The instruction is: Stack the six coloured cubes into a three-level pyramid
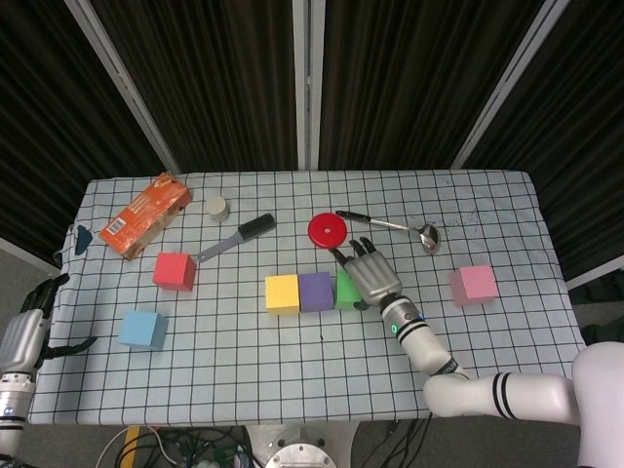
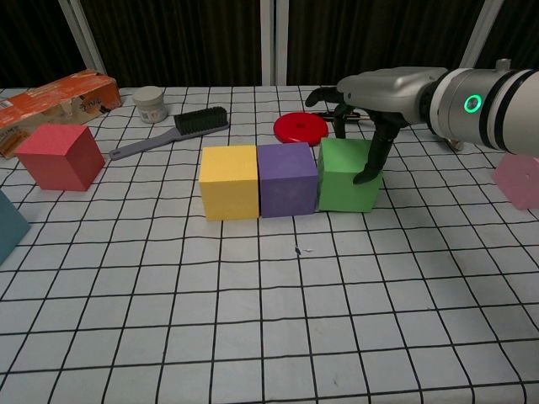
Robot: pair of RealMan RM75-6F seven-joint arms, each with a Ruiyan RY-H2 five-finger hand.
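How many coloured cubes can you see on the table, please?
6: yellow cube, purple cube and green cube in a row at centre, red cube and blue cube to the left, pink cube on the right. None seems hidden.

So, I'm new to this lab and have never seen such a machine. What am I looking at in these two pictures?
It is a two-armed robot at a table, steered by a person, stacking cubes into a pyramid. One picture looks down from its head, the other looks forward from its chest.

On the checked table three cubes stand in a row: the yellow cube, the purple cube and the green cube. The red cube, blue cube and pink cube lie apart. Other items: an orange carton, a brush, a small jar, a red disc and a ladle.

The right hand reaches over the green cube, fingers at its side. The left hand waits at the table's edge, holding nothing.
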